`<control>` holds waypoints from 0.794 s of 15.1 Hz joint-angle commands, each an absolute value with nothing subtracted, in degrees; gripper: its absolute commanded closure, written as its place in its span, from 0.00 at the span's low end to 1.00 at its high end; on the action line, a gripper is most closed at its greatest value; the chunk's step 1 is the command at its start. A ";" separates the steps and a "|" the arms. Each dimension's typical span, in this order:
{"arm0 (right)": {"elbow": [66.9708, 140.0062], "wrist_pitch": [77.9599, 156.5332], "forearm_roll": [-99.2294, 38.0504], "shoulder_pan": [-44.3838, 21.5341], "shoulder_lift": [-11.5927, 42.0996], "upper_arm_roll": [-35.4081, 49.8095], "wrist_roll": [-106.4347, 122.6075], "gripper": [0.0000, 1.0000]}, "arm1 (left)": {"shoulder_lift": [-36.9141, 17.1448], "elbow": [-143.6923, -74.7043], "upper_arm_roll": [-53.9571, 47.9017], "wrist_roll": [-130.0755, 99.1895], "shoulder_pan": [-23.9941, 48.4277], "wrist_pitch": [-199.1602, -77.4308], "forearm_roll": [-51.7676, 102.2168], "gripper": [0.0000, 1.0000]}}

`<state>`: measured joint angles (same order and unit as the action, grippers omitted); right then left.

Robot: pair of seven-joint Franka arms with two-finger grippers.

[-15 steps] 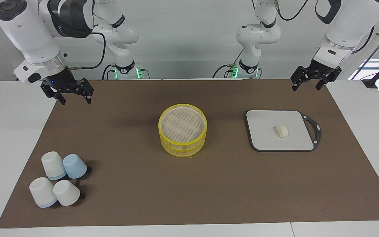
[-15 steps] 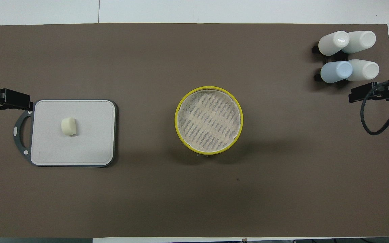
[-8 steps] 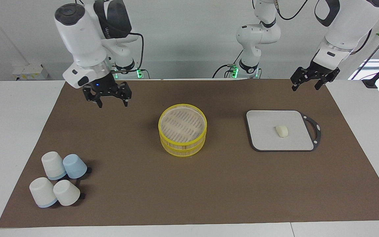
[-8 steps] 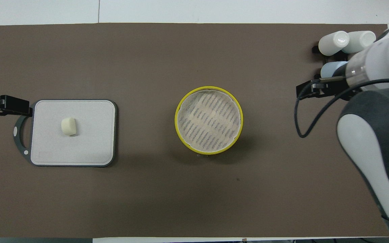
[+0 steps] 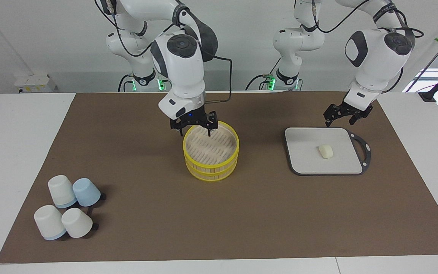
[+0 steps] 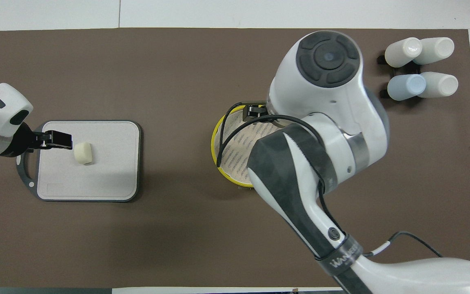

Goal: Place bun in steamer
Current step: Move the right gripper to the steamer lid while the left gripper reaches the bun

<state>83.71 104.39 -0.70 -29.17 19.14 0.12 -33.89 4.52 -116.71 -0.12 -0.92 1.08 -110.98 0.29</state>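
The bun (image 5: 326, 151) lies on a grey board (image 5: 306, 161) toward the left arm's end of the table; it also shows in the overhead view (image 6: 83, 153). The steamer (image 5: 211, 166) stands mid-table, its slatted floor bare. My right gripper (image 5: 195, 130) is open and empty, well above the steamer. In the overhead view the right arm hides much of the steamer (image 6: 214, 143). My left gripper (image 5: 339, 119) is open and empty, well above the board's handle side, apart from the bun. It shows beside the bun in the overhead view (image 6: 57, 140).
Several upturned white and pale blue cups (image 5: 69, 207) stand grouped toward the right arm's end of the table, farther from the robots than the steamer, also in the overhead view (image 6: 420, 67). The board (image 6: 96, 179) has a looped dark handle. A brown mat (image 5: 242, 220) covers the table.
My right gripper has swung from the right arm's end of the table to over the steamer. My left gripper has come down and in, toward the board. Bun and steamer have not moved.
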 commanded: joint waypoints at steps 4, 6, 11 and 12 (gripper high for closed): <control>70.33 104.24 1.76 -35.59 31.71 -0.62 -44.47 0.00 | 2.66 -125.68 -0.35 -0.18 -1.05 -123.21 0.53 0.00; 70.40 104.50 1.84 -36.03 31.99 -0.62 -44.82 0.00 | 0.63 -126.03 -0.35 -0.35 -1.14 -125.06 0.53 0.00; 70.40 106.69 2.11 -38.32 33.48 -0.53 -46.75 0.00 | -2.37 -126.12 -0.44 -0.70 -1.67 -129.54 0.53 0.00; 70.66 107.74 2.11 -38.41 33.75 -0.35 -47.11 0.00 | -2.98 -126.21 -0.44 -1.23 -1.67 -130.77 0.53 0.00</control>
<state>72.10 106.15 1.30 -37.85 32.05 -0.36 -45.13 -2.13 -125.61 -0.12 -0.95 -1.17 -127.79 0.29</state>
